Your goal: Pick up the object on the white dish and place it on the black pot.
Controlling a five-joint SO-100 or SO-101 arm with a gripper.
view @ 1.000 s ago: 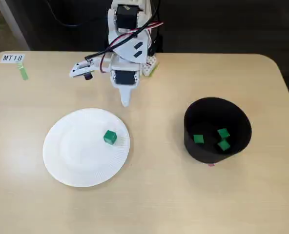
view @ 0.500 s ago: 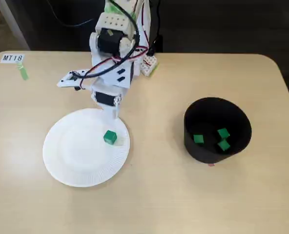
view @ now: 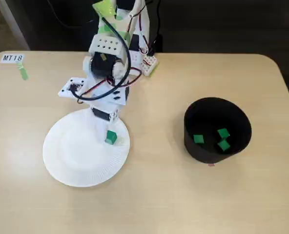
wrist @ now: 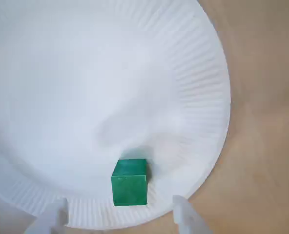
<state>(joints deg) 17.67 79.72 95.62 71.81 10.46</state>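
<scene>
A small green cube point(view: 111, 137) lies on the right part of the white paper dish point(view: 71, 161). My gripper point(view: 108, 127) hangs over the dish's far right rim, just behind the cube. In the wrist view the cube point(wrist: 130, 182) sits near the dish's ribbed rim point(wrist: 203, 97), and the two white fingertips point(wrist: 183, 214) stand apart on either side of it, so the gripper point(wrist: 119, 217) is open around the cube without touching it. The black pot point(view: 216, 129) stands to the right and holds three green cubes point(view: 223, 133).
A white label reading MT18 point(view: 12, 58) with green tape is stuck at the table's far left. The arm's base and cables point(view: 134, 29) stand at the table's far edge. The table's rounded right edge point(view: 288, 87) lies beyond the pot.
</scene>
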